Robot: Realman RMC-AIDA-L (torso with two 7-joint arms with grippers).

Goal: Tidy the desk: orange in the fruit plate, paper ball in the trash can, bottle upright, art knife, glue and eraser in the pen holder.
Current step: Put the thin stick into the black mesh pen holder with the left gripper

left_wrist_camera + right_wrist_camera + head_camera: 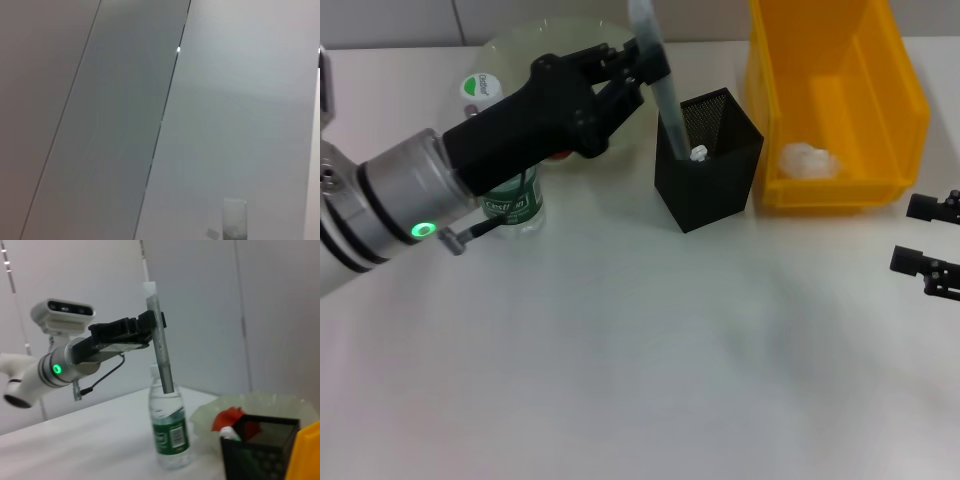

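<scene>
Now the left claw (638,62) is clenched on the art knife (658,75), a long grey stick held near upright. Its lower end is still high and to the left of the mouth of the pen holder (708,160), so the move is across, then down. The right claw (926,240) is released and parked at the bench edge.

Grey wall panels (125,115) (translucent object (234,218) below)
</scene>
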